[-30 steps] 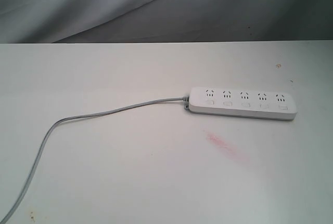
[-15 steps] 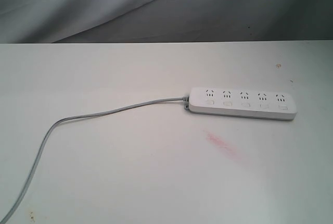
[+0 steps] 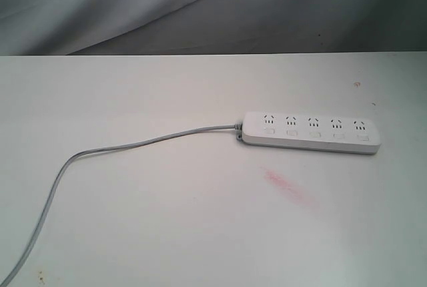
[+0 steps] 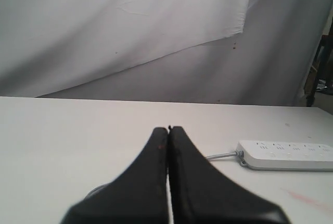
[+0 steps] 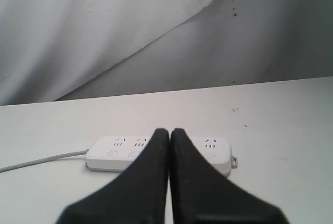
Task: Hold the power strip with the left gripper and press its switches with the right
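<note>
A plain white table (image 3: 133, 220) stands before a wrinkled grey-white hanging cloth (image 3: 100, 0). From the table's front-left corner a long light-grey cord (image 3: 133, 144) curves back and across to the long flat white plastic power strip (image 3: 311, 132). The strip lies flat toward the right edge, its length running along the back edge. Its five small white rectangular switches (image 3: 315, 134) face up in a row. A faint pink smear (image 3: 288, 185) marks the table just in front. The black two-finger left tool (image 4: 168, 128) points at the cloth, fingers pressed together, well apart from the strip. The black two-finger right tool (image 5: 169, 129), likewise pressed together, aims straight at the strip, hiding its middle from the wrist view.
</note>
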{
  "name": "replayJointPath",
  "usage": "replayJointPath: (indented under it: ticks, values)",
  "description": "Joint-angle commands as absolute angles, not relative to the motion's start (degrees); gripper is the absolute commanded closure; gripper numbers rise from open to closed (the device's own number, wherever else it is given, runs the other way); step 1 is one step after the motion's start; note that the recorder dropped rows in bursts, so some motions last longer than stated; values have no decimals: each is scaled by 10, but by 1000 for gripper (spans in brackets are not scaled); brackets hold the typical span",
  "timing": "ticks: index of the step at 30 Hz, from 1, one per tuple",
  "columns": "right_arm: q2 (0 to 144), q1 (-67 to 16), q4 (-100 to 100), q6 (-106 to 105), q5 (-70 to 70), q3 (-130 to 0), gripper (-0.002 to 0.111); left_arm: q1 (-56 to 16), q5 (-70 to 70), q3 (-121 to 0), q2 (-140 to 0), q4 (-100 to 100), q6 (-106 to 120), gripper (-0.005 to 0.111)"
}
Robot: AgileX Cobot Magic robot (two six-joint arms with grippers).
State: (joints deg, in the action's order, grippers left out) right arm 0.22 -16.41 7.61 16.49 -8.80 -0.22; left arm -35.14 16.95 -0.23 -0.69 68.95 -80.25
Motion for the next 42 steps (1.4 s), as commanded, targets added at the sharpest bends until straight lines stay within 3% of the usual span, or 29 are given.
replayJointPath:
  ticks: [1, 10, 14, 19, 23, 32, 42]
  values:
    - [0, -160, 79, 163, -91, 0, 108, -353, 167, 0, -4, 693, -809, 107]
    - [0, -160, 79, 164, -91, 0, 108, -353, 179, 0, -4, 701, -781, 107]
    - [0, -160, 79, 164, -92, 0, 108, -353, 180, 0, -4, 615, -747, 107]
    - [0, -160, 79, 164, -92, 0, 108, -353, 167, 0, -4, 241, -277, 107]
    - [0, -160, 79, 164, -92, 0, 108, -344, 153, 0, -4, 159, -159, 107]
    - [0, -160, 79, 165, -92, 0, 108, -77, 89, 0, 0, -74, 46, 107]
    - [0, -160, 79, 165, -92, 0, 108, -12, 37, 0, 0, -82, 28, 107]
